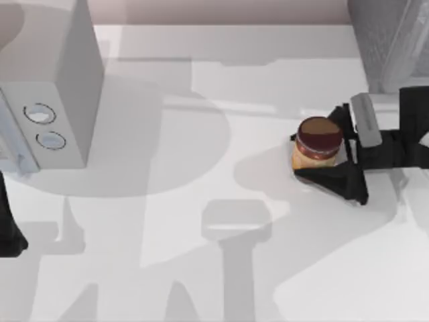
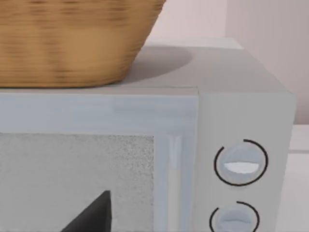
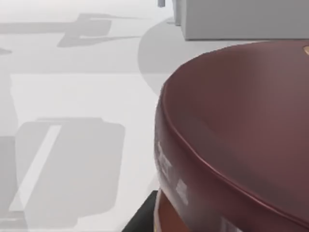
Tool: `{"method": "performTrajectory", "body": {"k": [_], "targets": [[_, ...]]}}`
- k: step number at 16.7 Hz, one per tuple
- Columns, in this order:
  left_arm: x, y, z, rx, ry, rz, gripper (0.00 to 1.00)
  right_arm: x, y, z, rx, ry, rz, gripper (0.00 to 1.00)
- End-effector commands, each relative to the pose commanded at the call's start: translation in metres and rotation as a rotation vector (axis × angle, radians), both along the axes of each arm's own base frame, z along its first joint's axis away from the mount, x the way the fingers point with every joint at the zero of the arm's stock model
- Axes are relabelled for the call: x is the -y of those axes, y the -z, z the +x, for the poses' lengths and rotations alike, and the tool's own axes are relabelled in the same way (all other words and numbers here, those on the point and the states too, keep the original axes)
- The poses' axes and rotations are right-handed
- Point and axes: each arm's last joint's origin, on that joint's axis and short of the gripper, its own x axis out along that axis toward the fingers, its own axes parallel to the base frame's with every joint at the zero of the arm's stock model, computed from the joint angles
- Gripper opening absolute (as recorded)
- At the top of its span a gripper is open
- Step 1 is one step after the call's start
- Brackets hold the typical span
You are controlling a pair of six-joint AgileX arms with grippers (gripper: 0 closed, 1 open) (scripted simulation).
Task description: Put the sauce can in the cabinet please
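Reaching in from the right, the right gripper (image 1: 323,153) has its fingers closed around the upright sauce can (image 1: 317,142), right of centre. The cabinet (image 1: 389,40) is cut off far right. The left arm (image 1: 8,228) is parked at the left edge.

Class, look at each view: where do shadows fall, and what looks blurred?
Top view: broad grey arm shadows cross the table, darkest at the bottom centre. Left wrist view: the basket is blurred and shades the box top. Right wrist view: the sauce can looms close; shadows lie on the table behind.

Top overhead; left wrist near microwave (image 2: 193,159); right wrist against can (image 3: 231,145).
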Motion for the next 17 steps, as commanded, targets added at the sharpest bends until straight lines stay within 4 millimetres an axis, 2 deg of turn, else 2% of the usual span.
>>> {"method": "performTrajectory", "body": {"k": [4, 5, 14, 17], "targets": [[0.0, 0.0, 0.0, 0.0, 0.0, 0.0, 1.0, 0.0, 0.0, 0.0, 0.0, 0.0, 0.0, 0.02], [0.0, 0.0, 0.0, 0.0, 0.0, 0.0, 1.0, 0.0, 0.0, 0.0, 0.0, 0.0, 0.0, 0.0], [0.0, 0.0, 0.0, 0.0, 0.0, 0.0, 1.0, 0.002, 0.0, 0.0, -0.002, 0.004, 0.0, 0.0], [0.0, 0.0, 0.0, 0.0, 0.0, 0.0, 1.0, 0.001, -0.024, 0.005, 0.003, 0.004, 0.0, 0.0]]}}
